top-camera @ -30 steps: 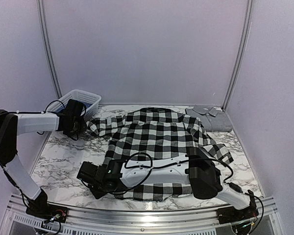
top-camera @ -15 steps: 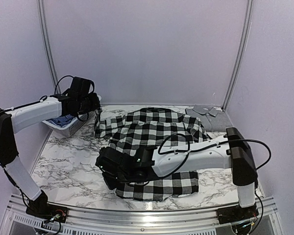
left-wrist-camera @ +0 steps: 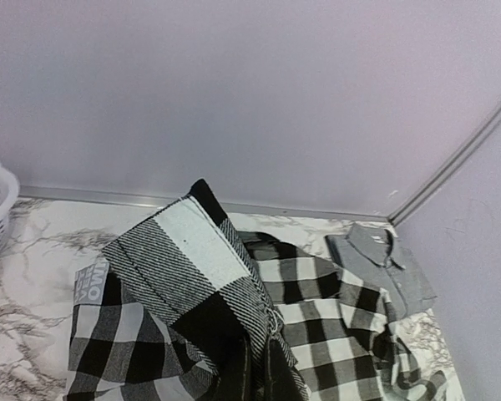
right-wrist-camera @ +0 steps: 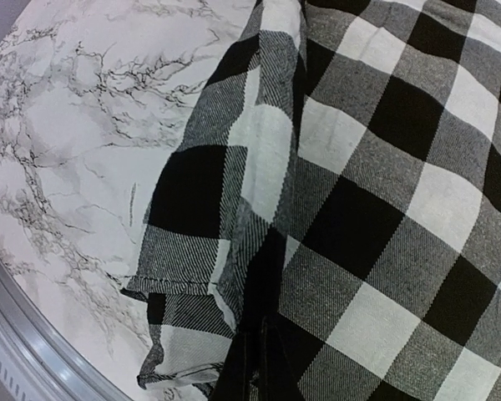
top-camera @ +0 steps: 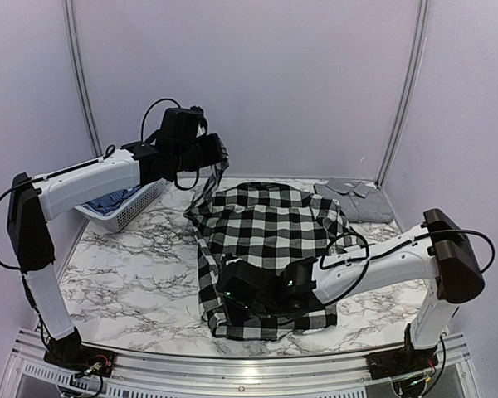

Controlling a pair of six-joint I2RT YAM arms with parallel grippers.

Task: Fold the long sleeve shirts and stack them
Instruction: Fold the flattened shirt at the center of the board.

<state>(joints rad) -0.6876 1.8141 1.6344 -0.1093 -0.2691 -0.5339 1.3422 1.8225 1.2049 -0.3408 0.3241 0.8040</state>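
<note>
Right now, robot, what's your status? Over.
Left claw shut on checked shirt, one side held high. Right claw shut on its near edge, low. Grey shirt back right, basket far left, neither in the way.

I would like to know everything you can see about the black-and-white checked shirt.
The checked shirt is soft woven cloth in large black-and-white squares. It lies mostly flat on the marble table. The left hand holds its far part raised above the table; the right hand pinches its near edge, which is doubled over.
</note>
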